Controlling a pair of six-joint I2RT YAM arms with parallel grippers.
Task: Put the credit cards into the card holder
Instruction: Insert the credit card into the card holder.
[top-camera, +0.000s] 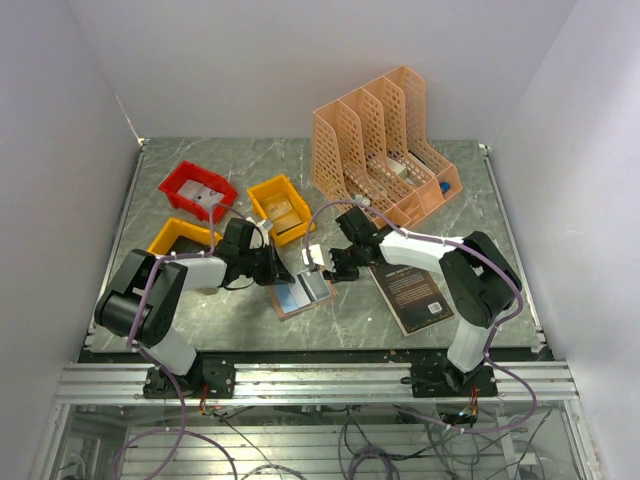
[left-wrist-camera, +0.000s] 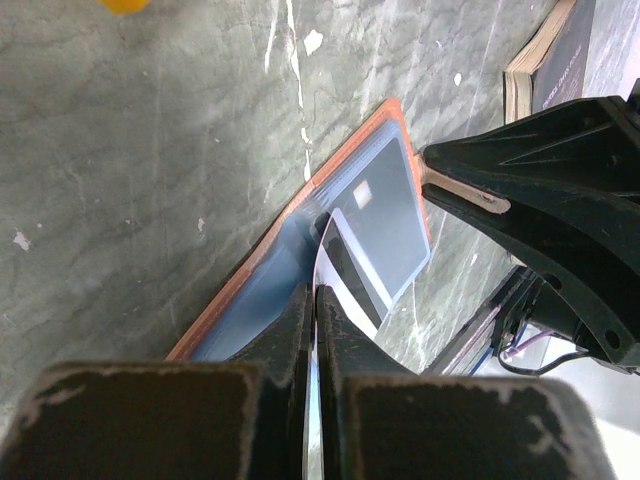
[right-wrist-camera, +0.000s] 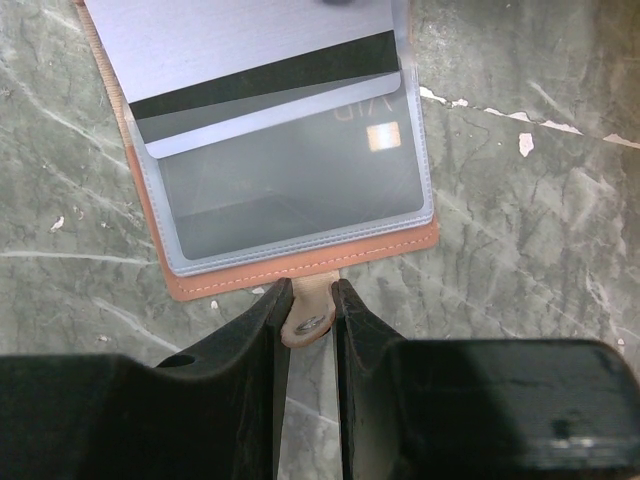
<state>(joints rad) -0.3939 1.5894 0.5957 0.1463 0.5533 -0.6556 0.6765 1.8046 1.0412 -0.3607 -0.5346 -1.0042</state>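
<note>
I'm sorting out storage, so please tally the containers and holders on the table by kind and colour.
red plastic bin: 1
yellow plastic bins: 2
peach lattice file organizer: 1
pink card holder: 1
Total: 5

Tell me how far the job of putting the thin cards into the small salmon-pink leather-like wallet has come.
Done: one pale grey chip card lies under the clear pocket of the open salmon-pink leather-like card holder. In hand: the left gripper pinches a pale striped card, partly slid in; the right gripper clamps the holder's tan tab. Left: pushing it home; further cards I cannot tell.
</note>
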